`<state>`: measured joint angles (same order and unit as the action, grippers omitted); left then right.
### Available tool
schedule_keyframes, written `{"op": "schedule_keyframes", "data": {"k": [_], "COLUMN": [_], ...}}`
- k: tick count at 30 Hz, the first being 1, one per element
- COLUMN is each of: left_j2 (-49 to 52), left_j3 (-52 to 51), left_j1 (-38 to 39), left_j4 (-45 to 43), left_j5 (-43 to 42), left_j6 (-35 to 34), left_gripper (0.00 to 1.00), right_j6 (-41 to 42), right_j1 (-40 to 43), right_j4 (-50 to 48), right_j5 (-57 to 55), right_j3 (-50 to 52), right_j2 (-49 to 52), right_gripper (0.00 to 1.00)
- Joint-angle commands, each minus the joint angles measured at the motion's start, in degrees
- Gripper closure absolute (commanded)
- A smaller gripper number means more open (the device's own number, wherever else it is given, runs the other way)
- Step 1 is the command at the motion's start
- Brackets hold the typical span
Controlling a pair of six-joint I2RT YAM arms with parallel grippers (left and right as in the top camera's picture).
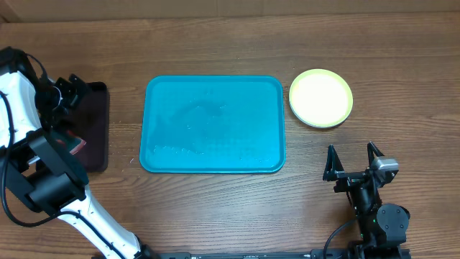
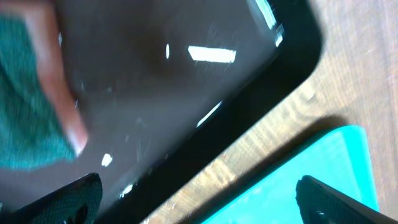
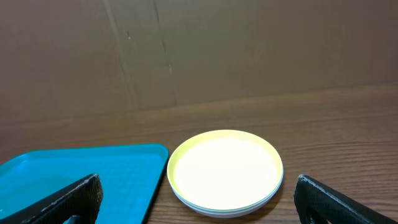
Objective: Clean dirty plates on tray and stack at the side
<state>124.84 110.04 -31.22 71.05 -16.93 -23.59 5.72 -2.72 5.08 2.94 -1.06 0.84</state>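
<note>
Far left: left end effector (image 2: pixel 199 202) spread wide, gripping nothing, above black tray (image 1: pixel 97 129); teal cloth (image 2: pixel 25 112) blurred, cut off. Then a strip of bare bench (image 1: pixel 215 216), turquoise tray (image 1: pixel 215 122) mid-bench. Just right of it, apart: stacked plates (image 1: pixel 320 98), yellow-green rim uppermost, lower ones barely showing. Nearer edge: right end effector (image 1: pixel 351 155) wide open, empty, unobstructed.

I count one turquoise tray (image 1: pixel 215 126) and one black tray (image 1: pixel 99 122). I see one plate stack (image 1: pixel 320 98), its number unclear.

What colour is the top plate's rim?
Yellow-green rim on the top plate, clearest from the right wrist.
</note>
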Motion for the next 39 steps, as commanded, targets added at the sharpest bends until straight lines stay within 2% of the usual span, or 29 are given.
{"op": "schedule_keyframes", "data": {"k": [1,5,10,15,18,20,24,28,34,36,39], "left_j2": [-1.60,-9.55,-22.77,-35.39,-43.82,-50.64,-61.77,-67.63,-73.55,-77.81,-83.76], "left_j3": [1.11,-0.35,-6.08,-16.46,-26.38,-34.14,-44.19,-47.76,-51.47,-55.21,-61.35], "left_j1": [0.17,2.21,7.45,14.32,18.36,20.37,22.73,23.02,23.02,22.99,22.99], "left_j4": [1.55,0.61,-5.79,-13.90,-18.82,-21.07,-19.15,-16.24,-18.10,-20.35,-25.38], "left_j5": [1.40,3.23,8.66,9.90,9.90,9.88,9.84,9.88,9.03,7.76,5.60], "left_j6": [0.87,4.55,12.11,18.25,23.17,23.63,22.97,22.99,24.92,28.61,29.66], "left_gripper": [0.00,0.00,0.00,0.00,0.00,0.00,0.00,0.00,0.00,0.00,0.00], "right_j6": [-0.42,-0.39,-0.42,-0.42,-0.42,-0.42,-0.39,-0.39,-0.39,-0.42,-0.42], "right_j1": [-0.17,-0.17,-0.17,-0.17,-0.17,-0.17,-0.17,-0.17,-0.17,-0.17,-0.17], "right_j4": [-0.44,-0.44,-0.44,-0.44,-0.44,-0.44,-0.44,-0.44,-0.44,-0.44,-0.44], "right_j5": [-0.46,-0.44,-0.44,-0.44,-0.44,-0.44,-0.44,-0.46,-0.44,-0.44,-0.44], "right_j3": [0.61,0.61,0.61,0.61,0.61,0.61,0.61,0.61,0.61,0.61,0.61], "right_j2": [-0.68,-0.68,-0.68,-0.68,-0.68,-0.68,-0.68,-0.68,-0.68,-0.68,-0.68], "right_gripper": [0.00,0.00,0.00,0.00,0.00,0.00,0.00,0.00,0.00,0.00,0.00]}}
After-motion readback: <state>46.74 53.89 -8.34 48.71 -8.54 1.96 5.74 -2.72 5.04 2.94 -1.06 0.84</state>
